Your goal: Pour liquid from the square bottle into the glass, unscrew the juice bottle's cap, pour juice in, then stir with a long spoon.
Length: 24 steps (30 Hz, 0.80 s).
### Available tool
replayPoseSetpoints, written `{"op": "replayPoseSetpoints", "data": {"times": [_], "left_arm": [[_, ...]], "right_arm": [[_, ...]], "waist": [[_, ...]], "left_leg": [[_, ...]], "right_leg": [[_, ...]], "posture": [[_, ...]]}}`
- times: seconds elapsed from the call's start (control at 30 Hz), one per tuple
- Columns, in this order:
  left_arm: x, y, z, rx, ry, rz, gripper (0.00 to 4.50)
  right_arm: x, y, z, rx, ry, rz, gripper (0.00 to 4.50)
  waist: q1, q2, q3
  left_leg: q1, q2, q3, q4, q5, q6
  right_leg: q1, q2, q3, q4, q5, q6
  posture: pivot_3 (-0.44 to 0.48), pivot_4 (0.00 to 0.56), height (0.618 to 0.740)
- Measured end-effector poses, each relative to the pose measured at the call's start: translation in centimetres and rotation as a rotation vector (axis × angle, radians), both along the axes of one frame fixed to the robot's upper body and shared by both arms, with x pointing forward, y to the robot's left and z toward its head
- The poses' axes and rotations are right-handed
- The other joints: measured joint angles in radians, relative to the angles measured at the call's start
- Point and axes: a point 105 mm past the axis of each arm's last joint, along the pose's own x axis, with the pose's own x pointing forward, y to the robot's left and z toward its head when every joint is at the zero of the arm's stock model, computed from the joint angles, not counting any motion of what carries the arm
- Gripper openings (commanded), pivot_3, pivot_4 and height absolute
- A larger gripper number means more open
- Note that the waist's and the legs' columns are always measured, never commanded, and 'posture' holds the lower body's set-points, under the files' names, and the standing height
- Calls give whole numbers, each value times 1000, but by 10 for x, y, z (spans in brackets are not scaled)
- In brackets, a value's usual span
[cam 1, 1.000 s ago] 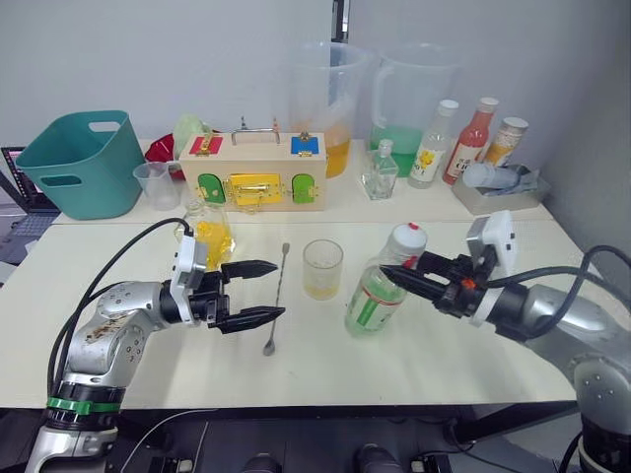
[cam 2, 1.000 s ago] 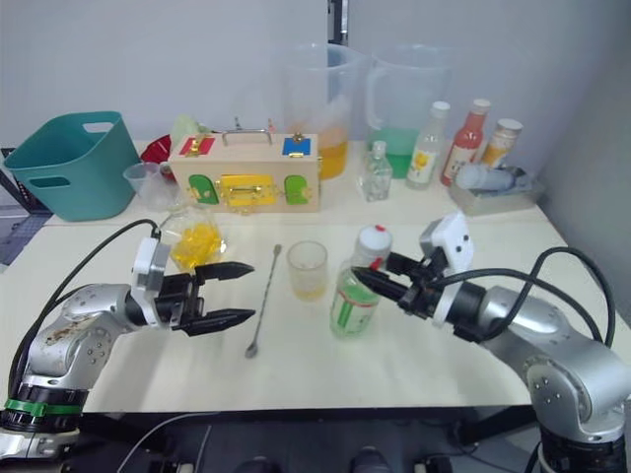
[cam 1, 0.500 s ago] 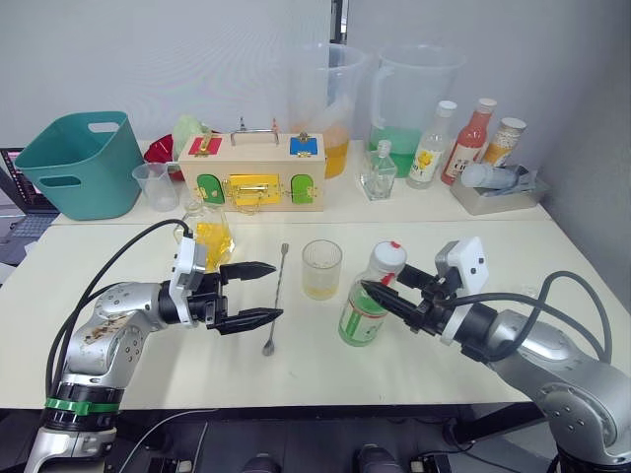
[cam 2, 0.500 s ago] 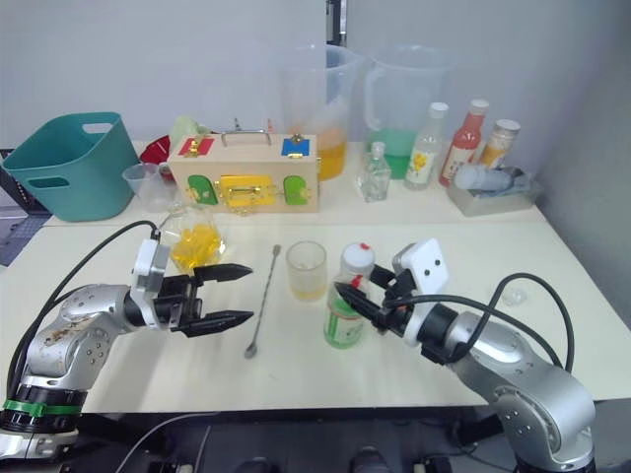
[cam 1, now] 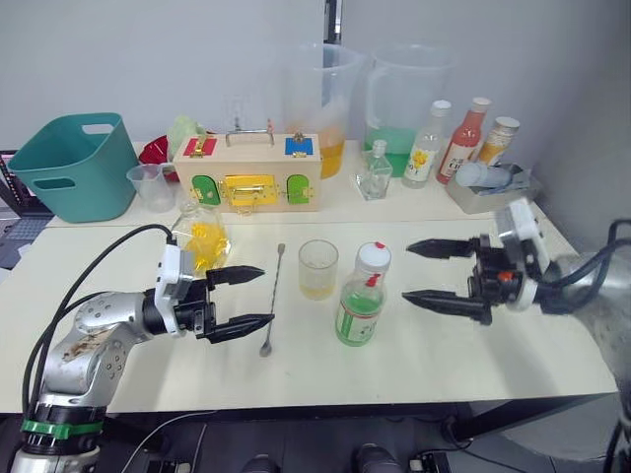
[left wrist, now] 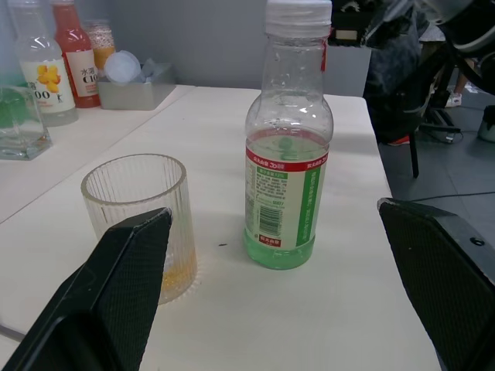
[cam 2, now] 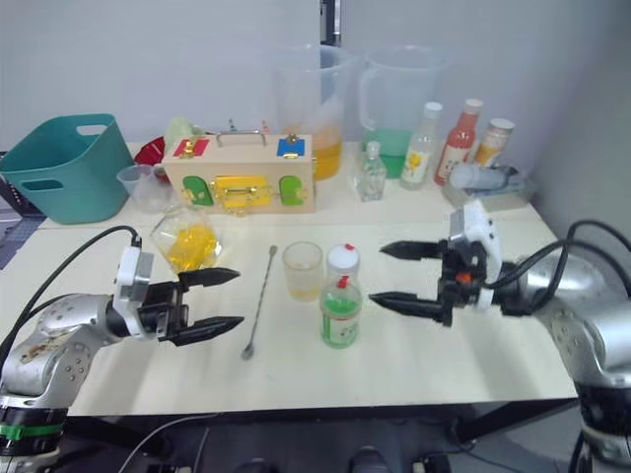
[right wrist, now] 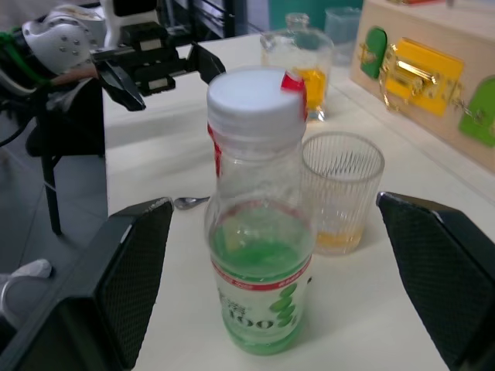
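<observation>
- Head views: the plastic juice bottle (cam 1: 361,305) stands upright at table centre, white cap (cam 1: 374,257) on. The ribbed glass (cam 1: 317,269) stands at its 10 o'clock. The right gripper (cam 1: 441,275) at 3 o'clock is wide open, empty.
- The left gripper (cam 1: 244,299) is open, empty, beside the thin metal spoon (cam 1: 273,300).
- Right wrist view: faceted square bottle (right wrist: 298,56) behind the glass.

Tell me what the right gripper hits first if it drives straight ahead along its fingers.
The juice bottle. The right gripper is open and points across the table straight at it, and the right wrist view centres the bottle between the fingers. The glass stands just beyond, slightly off that line, though depth is hard to judge.
</observation>
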Motion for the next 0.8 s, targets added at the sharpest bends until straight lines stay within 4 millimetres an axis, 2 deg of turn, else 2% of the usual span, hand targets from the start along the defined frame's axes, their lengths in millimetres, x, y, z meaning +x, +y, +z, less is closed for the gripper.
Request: {"op": "replayPoseSetpoints", "data": {"times": [0.2, 0.4, 0.53, 0.67, 0.8], "left_arm": [[-8, 7, 0, 13, -10, 65, 4500], [-19, 13, 1, 19, 9, 117, 4500], [-24, 16, 8, 27, -5, 135, 4500], [-27, 18, 10, 38, -10, 156, 4500], [-28, 20, 10, 42, -5, 174, 4500]], "right_arm": [[24, 16, -5, -96, -2, 246, 4471], [40, 36, -13, -123, 8, 327, 4471], [45, 46, -16, -104, 26, 361, 4471], [42, 50, -18, -62, 73, 399, 4471], [37, 48, -13, -32, 95, 420, 3323]], "waist": [[6, 0, 0], [10, 0, 0], [11, 0, 0], [12, 0, 0], [11, 0, 1]], "left_leg": [[-1, 0, -1, 0, 0, 0], [-2, -1, -1, 0, 0, 0], [-2, -1, -2, 0, 0, 0], [-2, -1, -2, 0, 0, 0], [-2, -1, -2, 0, 0, 0]], "right_leg": [[-1, 0, 0, 1, 0, 0], [-2, -2, -1, 2, 0, 0], [-2, -1, -1, 2, 0, 0], [-2, -2, -1, 2, 0, 0], [-2, -1, -1, 2, 0, 0]], "posture": [[0, 150, 731], [0, 150, 731], [0, 150, 731], [0, 150, 731], [0, 150, 731]]}}
